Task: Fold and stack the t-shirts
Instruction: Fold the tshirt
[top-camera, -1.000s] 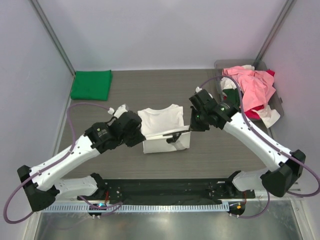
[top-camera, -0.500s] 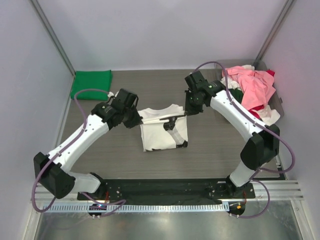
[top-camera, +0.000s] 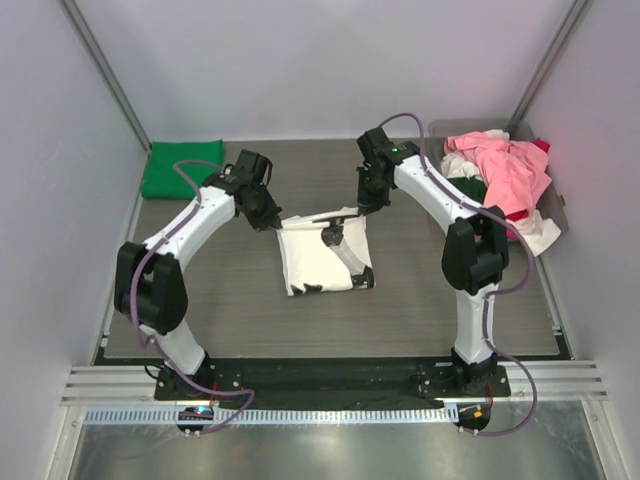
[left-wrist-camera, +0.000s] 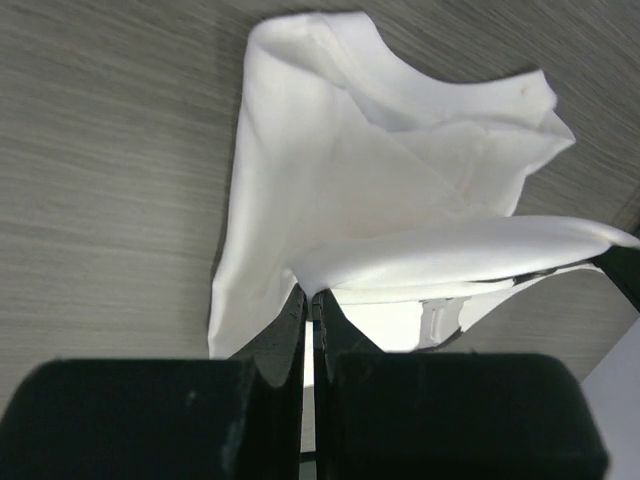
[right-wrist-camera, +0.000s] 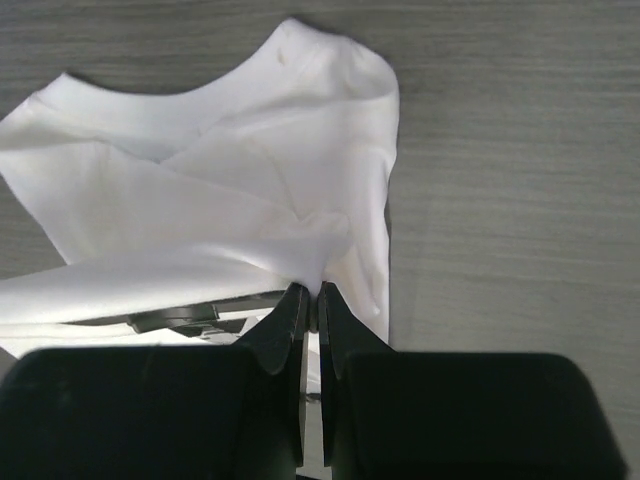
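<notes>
A white t-shirt (top-camera: 322, 256) with black print lies partly folded mid-table, its far edge lifted between both arms. My left gripper (top-camera: 272, 224) is shut on the shirt's left far corner; the left wrist view shows the white t-shirt (left-wrist-camera: 400, 190) pinched at the left gripper's (left-wrist-camera: 313, 298) tips. My right gripper (top-camera: 362, 208) is shut on the right far corner, and in the right wrist view the cloth (right-wrist-camera: 230, 200) bunches at the right gripper's (right-wrist-camera: 309, 290) tips. A folded green t-shirt (top-camera: 183, 168) lies at the far left.
A grey tray (top-camera: 556, 212) at the far right holds a heap of pink, red, white and dark green shirts (top-camera: 500, 175). Walls close the table at the back and on both sides. The arm bases stand at the near edge.
Both grippers have carried the shirt's held edge away from me toward the far side, turning the printed face upward. The arms are stretched farther out now.
</notes>
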